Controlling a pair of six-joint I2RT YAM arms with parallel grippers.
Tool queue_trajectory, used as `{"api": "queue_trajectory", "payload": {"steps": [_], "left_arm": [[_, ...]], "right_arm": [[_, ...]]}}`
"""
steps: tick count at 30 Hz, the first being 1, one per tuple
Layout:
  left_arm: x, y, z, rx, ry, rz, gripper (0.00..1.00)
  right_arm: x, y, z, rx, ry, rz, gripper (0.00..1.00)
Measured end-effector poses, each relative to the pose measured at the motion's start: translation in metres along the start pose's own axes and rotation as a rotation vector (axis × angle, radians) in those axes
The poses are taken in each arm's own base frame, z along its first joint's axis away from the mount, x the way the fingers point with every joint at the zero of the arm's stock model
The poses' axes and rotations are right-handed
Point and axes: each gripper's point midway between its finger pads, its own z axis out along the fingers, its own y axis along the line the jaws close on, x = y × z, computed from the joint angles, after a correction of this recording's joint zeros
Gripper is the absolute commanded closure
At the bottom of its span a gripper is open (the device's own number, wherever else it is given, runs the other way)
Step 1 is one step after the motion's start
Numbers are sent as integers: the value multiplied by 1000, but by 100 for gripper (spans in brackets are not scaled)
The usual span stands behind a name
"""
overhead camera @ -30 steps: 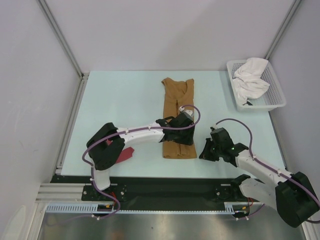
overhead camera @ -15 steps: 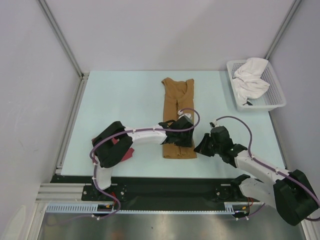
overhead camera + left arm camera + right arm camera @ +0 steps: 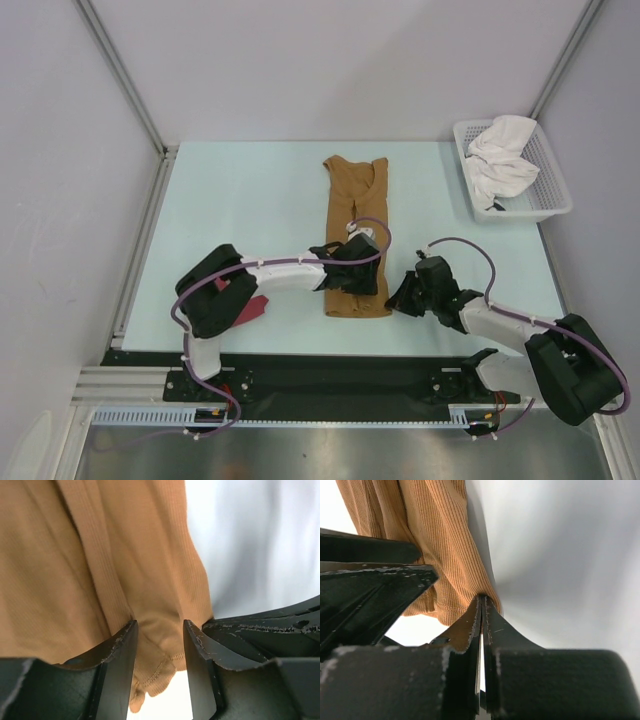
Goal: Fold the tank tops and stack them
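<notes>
Centrally on the table (image 3: 250, 200) lies the folded tan-brown tank top (image 3: 357, 215); left gripper (image 3: 159, 645) is over it, short of its near hem, jaws parted, while right gripper (image 3: 482, 611), clenched, touches its near right corner.

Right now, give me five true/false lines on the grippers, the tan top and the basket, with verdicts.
1. The tan top lies folded into a long strip on the table. True.
2. The right gripper is wide open. False: its jaws are shut, pinching the tan top's hem corner.
3. The left gripper has the tan top's near edge between its fingers. False: they are parted over the cloth, short of that edge.
4. The basket is empty. False: white cloth is bunched in it.
5. The red top is stacked on the tan one. False: it lies apart, by the left arm's base, mostly hidden.
</notes>
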Motion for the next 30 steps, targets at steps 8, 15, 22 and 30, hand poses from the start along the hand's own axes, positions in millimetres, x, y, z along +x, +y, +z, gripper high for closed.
{"api": "queue_trajectory", "payload": {"steps": [8,15,22,30], "left_arm": [[-10,10,-17,-50,-35,2,53],[-20,15,-33,-87,-51,56,51],[-34,-18,-51,-165,-87,186,69],[0,-20,-49,-210,-3,276,71]], "right_arm": [[-1,-4,-3,25,-15,-4,100],[-2,-13,-11,69,-31,-10,100],[-1,-15,-12,80,-32,-9,100],[-1,-16,-13,85,-34,-9,100]]}}
